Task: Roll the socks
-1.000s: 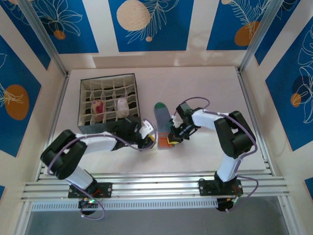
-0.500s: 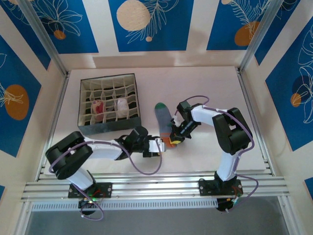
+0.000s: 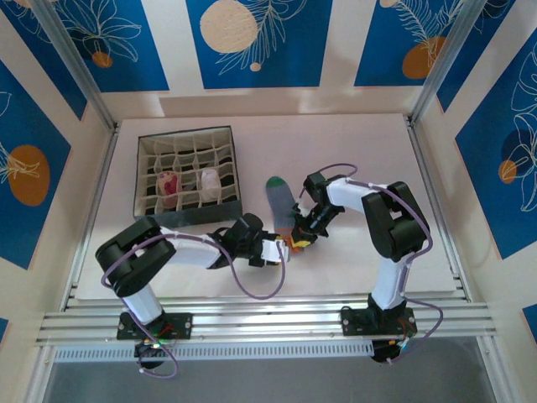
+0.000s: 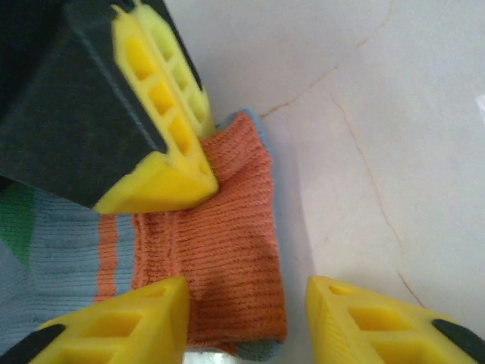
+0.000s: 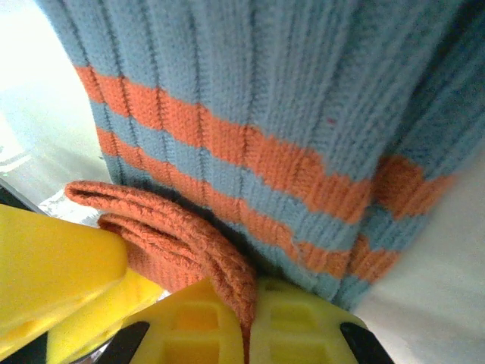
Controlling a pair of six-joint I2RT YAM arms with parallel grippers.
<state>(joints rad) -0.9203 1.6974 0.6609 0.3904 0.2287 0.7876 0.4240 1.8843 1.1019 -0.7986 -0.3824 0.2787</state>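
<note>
Two socks seem done: the peach sock (image 3: 169, 183) and the white sock (image 3: 208, 180) sit as small bundles in pockets of the box (image 3: 186, 220), though they are too small to be sure. One is left. The grey-blue sock (image 3: 279, 204) lies flat in the middle of the table (image 3: 361, 151), not rolled yet. It runs long from near to far, green toe (image 3: 273, 181) away from the arms, orange cuff (image 4: 227, 250) close to them. The right gripper (image 5: 254, 318) pinches the cuff tight. The left gripper (image 4: 246, 318) has its jaws apart over the cuff's edge, holding nothing.
</note>
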